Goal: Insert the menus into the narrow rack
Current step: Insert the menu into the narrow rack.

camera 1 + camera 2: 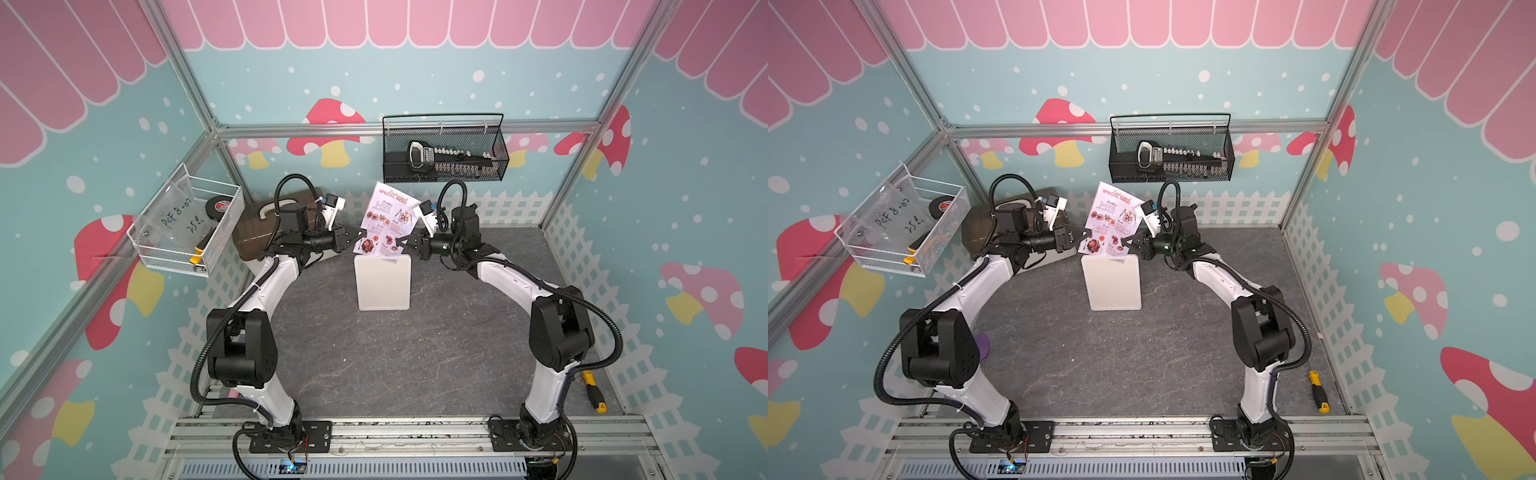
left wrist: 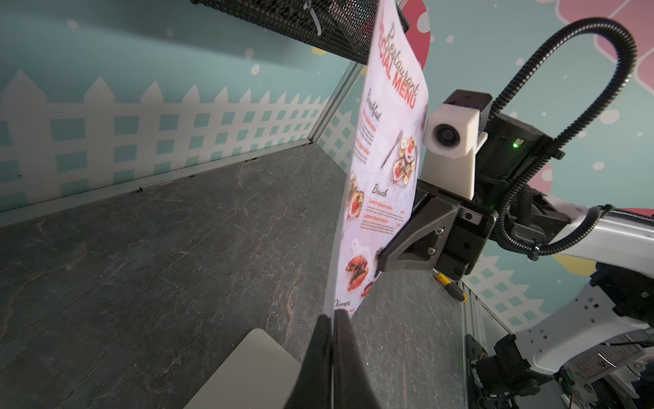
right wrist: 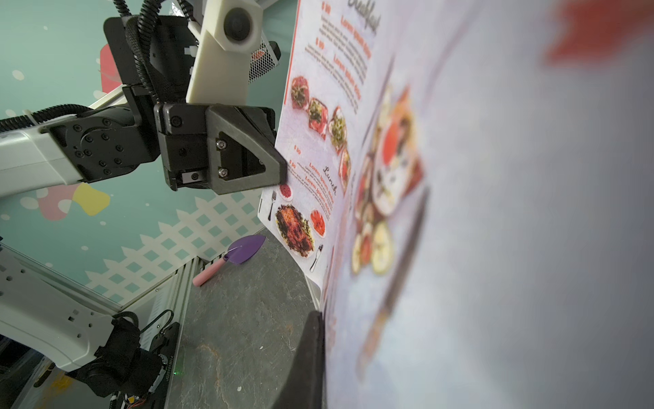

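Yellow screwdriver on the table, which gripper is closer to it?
Right. The right gripper grips the menu edge facing the yellow screwdriver; the left gripper grips the opposite edge, farther away.

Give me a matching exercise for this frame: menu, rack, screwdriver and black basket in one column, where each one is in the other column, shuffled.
Things:
1. menu
2. rack
3. screwdriver
4. black basket

Places:
A. hung high at the back
B. hung on the left wall
C. held up, pinched between the left end effector and the right end effector
D. lying on the table's right edge, near the right arm's base

Pairs: 1-C, 2-B, 3-D, 4-A
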Controlling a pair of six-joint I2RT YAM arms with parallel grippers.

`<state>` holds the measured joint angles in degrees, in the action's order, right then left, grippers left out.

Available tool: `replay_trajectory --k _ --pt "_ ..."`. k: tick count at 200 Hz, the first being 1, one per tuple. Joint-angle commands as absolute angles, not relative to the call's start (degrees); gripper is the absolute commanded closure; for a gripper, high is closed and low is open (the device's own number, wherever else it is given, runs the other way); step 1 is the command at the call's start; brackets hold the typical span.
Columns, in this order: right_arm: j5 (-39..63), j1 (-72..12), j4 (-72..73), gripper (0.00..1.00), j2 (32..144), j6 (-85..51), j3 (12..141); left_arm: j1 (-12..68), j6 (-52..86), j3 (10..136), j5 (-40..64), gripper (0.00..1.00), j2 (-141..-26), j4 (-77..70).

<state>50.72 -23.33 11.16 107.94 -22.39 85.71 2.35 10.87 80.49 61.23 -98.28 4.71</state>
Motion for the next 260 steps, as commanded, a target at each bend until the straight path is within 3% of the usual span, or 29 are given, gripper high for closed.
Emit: replay_trajectory --k 1,36,260 --pt "50.99 -23.38 10.2 0.94 106.26 -20.39 85.06 2.66 8.39 79.62 60.72 0.87 -97.33 6.03" --pt "51.2 -23.25 9.85 0.96 106.74 -19.95 85.27 2.71 8.26 79.74 60.5 0.8 -97.69 6.11" --pt "53.25 -22.68 -2.82 0.99 107.75 -10.5 90.96 2.89 8.64 81.65 61.35 0.76 -99.01 6.52"
